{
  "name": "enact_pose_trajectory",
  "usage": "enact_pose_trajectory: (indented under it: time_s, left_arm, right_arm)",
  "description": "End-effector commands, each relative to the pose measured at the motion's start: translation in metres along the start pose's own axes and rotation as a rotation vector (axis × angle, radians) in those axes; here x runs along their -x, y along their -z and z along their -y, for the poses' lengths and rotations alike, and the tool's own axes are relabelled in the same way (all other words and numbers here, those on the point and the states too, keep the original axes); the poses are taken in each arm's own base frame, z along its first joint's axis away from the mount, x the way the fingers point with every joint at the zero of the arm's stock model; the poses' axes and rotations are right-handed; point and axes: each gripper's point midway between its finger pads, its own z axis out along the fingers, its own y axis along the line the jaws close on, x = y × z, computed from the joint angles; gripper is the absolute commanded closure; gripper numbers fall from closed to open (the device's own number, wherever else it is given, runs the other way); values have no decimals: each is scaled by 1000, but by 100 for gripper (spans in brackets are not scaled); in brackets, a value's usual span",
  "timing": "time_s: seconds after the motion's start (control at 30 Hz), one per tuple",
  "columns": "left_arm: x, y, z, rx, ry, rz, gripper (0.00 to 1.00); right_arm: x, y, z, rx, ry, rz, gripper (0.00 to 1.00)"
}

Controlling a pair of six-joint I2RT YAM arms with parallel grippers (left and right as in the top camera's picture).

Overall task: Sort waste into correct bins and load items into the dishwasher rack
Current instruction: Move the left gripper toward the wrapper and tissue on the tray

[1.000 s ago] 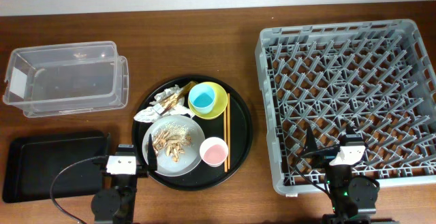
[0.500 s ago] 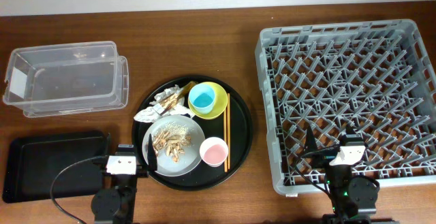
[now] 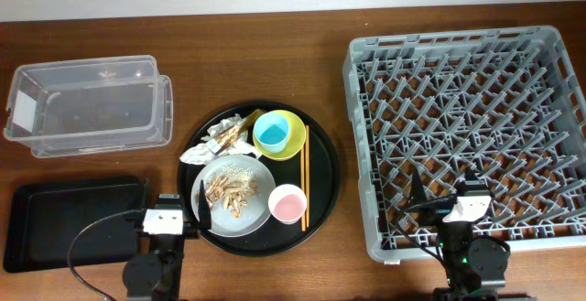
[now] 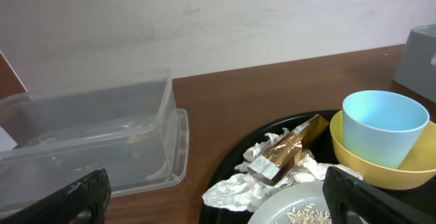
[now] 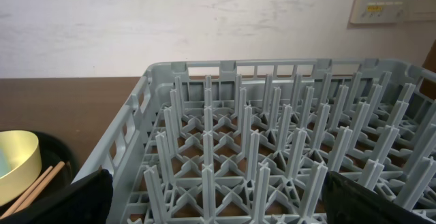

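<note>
On the round black tray (image 3: 322, 168) lie crumpled white paper with a gold wrapper (image 3: 220, 140), a light-blue cup (image 3: 272, 134) inside the yellow-green bowl (image 3: 295, 144), a grey-white plate (image 3: 259, 194) with tan food scraps (image 3: 229, 191), a pink cup (image 3: 287, 203) and chopsticks (image 3: 305, 182). The clear tub (image 3: 87, 104) and the shallow black tray (image 3: 69, 223) are at the left. The grey rack (image 3: 472, 127) is at the right. My left gripper (image 3: 174, 202) is open and empty at the tray's near-left edge; its wrist view shows the paper (image 4: 252, 183). My right gripper (image 3: 447, 196) is open and empty over the rack's near edge (image 5: 272, 135).
The left wrist view shows the tub (image 4: 95, 142), the blue cup (image 4: 381, 125), the bowl (image 4: 361, 166) and the plate's rim (image 4: 300, 207). The right wrist view shows the bowl's edge (image 5: 15, 152) and the chopstick ends (image 5: 34, 186). A white wall runs behind the table.
</note>
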Motion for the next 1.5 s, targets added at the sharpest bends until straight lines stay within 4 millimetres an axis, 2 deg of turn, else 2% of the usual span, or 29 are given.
enact_pose_trajectory:
  time_s: [0.0,1.4,1.47]
  left_arm:
    - [-2,0,2,-7,9,3,1]
    - [-2,0,2,-7,9,3,1]
    - [5,1,13,-76,50,31,1]
  right_arm:
    - [-3,0,3,-14,-2,-5,2]
    - [-3,0,3,-14,-2,-5,2]
    - [-3,0,3,-14,-2,-5,2]
